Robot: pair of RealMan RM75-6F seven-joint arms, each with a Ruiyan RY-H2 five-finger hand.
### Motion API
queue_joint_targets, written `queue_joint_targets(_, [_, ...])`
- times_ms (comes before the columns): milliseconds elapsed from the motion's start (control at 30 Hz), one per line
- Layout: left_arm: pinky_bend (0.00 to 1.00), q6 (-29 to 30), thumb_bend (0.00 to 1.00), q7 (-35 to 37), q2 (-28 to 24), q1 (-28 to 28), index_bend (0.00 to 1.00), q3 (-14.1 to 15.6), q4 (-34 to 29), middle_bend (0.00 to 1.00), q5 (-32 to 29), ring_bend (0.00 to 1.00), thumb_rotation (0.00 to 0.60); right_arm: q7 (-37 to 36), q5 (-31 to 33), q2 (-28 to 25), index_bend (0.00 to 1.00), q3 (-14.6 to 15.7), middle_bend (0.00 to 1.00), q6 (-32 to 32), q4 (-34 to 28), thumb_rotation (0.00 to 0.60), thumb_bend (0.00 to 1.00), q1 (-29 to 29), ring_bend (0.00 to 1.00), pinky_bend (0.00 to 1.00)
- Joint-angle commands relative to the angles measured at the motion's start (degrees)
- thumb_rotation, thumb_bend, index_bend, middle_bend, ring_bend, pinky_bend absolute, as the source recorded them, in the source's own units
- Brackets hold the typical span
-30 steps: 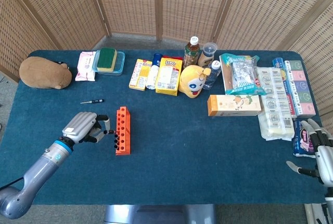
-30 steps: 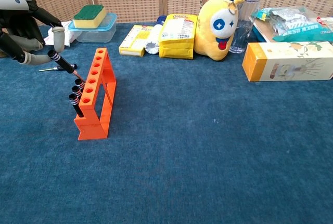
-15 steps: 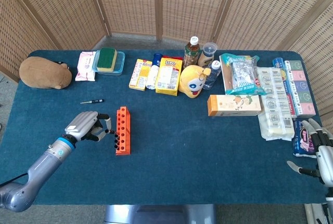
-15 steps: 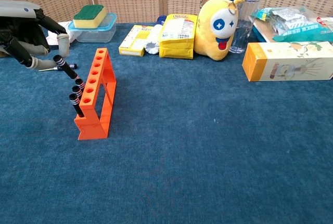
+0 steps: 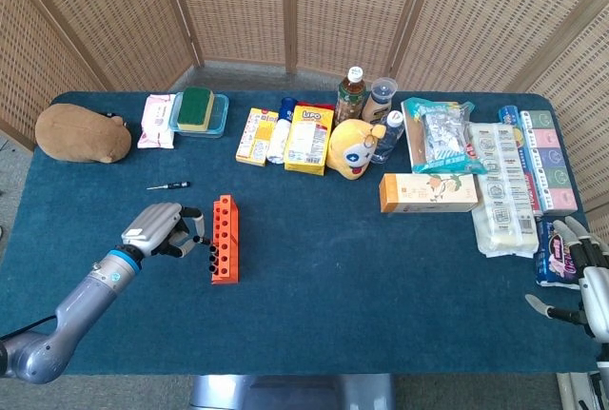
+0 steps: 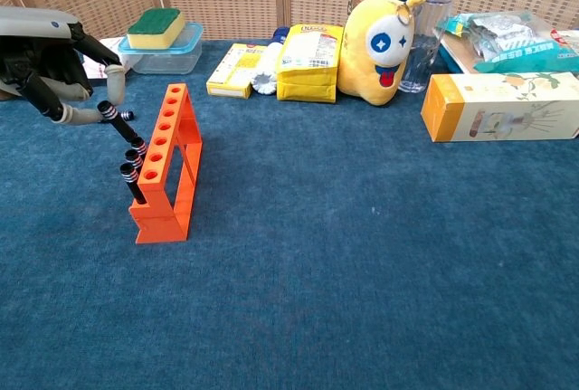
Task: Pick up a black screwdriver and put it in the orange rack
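Blue felt covers the surface [image 5: 314, 286], and at its left the left robot hand [image 6: 56, 64] pinches a black screwdriver [image 6: 119, 125] by its banded handle, thumb and fingers clamped on the upper end. A second ago the tool hung higher and further from the orange rack [image 6: 165, 164], its tip short of the holes; now the shaft slants down to the rack's third hole from the near end, the tip at or just inside it, beside the two black handles already seated in the nearest holes. That suggests the insertion is under way but not finished, since the handle stands higher than its neighbours and the robot hand has not let go. In the head view the left robot hand [image 5: 162, 230] sits just left of the orange rack [image 5: 224, 238], with a small spare screwdriver [image 5: 168, 185] lying well behind it. Further right stand snack boxes and a yellow plush toy [image 6: 387, 39]. At the far right edge the right robot hand [image 5: 582, 267] rests idle with fingers apart, holding nothing.
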State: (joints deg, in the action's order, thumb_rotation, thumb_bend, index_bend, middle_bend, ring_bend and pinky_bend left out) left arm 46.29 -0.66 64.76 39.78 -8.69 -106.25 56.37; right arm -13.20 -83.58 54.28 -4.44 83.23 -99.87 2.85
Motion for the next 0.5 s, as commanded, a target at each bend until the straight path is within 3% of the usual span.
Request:
queue_joint_targets(33, [1.00,0.1,0.39,-1.0,0.5,0.6,0.56,0.1,0.1,1.00,-1.1,0.98,0.600,0.0,0.0,0.0,0.00,0.0,0.03,0.0,0.0,0.600,0.00,0.0,0.09,0.02])
queue_joint_targets(500, [1.00,1.0,0.39,-5.9,2.0,3.2,0.39,0.6,-0.3,1.00,-5.5,0.98,0.600,-0.3,-0.1,-0.1,0.00,0.0,0.03,0.0,0.0,0.600,0.00,0.0,0.09,0.02])
